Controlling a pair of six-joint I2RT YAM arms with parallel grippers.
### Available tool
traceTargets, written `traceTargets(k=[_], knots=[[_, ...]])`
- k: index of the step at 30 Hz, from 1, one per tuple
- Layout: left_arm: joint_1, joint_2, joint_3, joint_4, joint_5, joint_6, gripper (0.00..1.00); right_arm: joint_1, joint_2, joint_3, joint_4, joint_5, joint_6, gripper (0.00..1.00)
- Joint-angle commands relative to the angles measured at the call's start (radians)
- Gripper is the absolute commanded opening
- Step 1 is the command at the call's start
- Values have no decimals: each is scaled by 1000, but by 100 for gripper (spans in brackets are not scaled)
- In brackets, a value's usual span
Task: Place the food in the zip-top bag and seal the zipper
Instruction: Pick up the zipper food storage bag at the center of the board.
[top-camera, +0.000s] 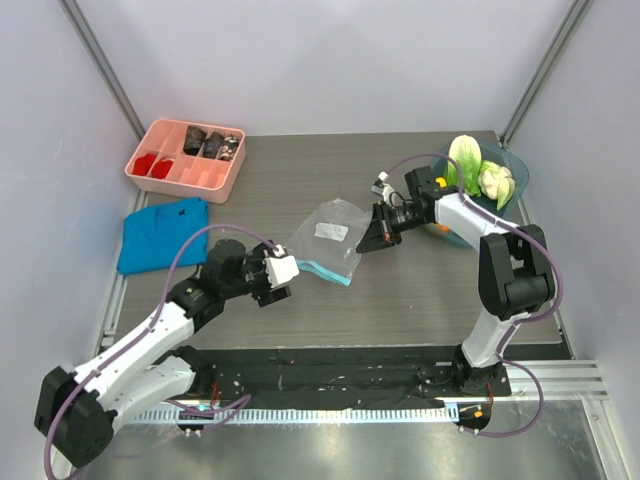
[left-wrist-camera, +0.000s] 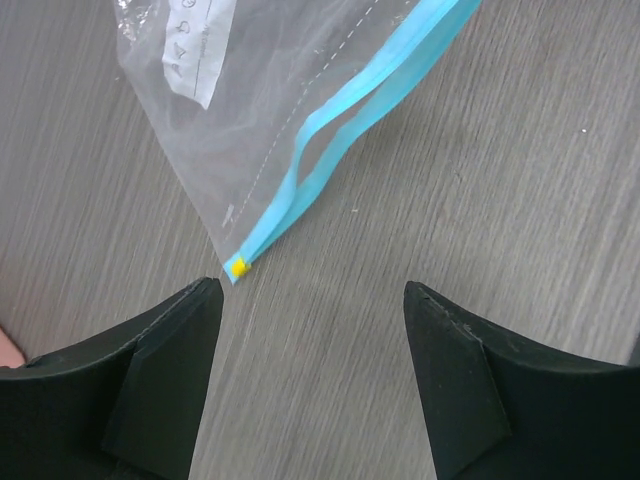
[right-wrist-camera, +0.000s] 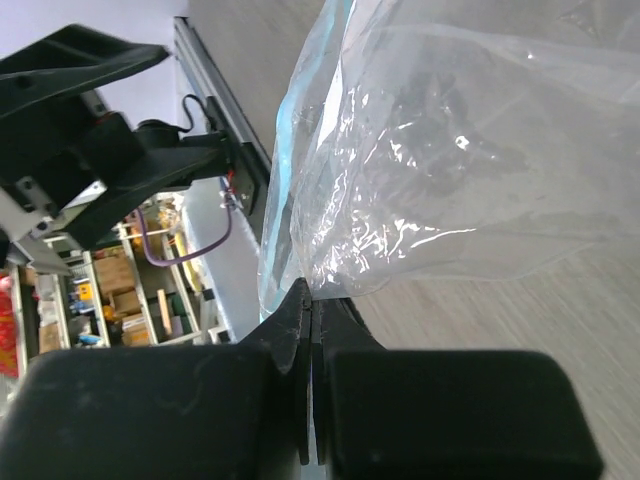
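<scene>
The clear zip-top bag is held up above mid-table, with its white label up and its light-blue zipper along the near edge. My right gripper is shut on the bag's right edge; in the right wrist view the plastic rises from between the closed fingertips. My left gripper is open and empty, just left of the zipper's end. In the left wrist view the zipper with its yellow tab lies just ahead of my left fingertip. The pale green cabbage sits in the teal bowl at far right.
A pink tray with dark brown and red pieces stands at the back left. A blue folded cloth lies at the left, beside my left arm. Grey walls close off the table's sides and back.
</scene>
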Motion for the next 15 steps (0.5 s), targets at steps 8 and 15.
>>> traceTargets(k=[8,15], knots=[[-76,216,8,329,1,48,70,0,-87,-38,-7,-135,43,1],[-117,284,33,381,-15,41,63,0,-88,-42,-36,-156,37,1]])
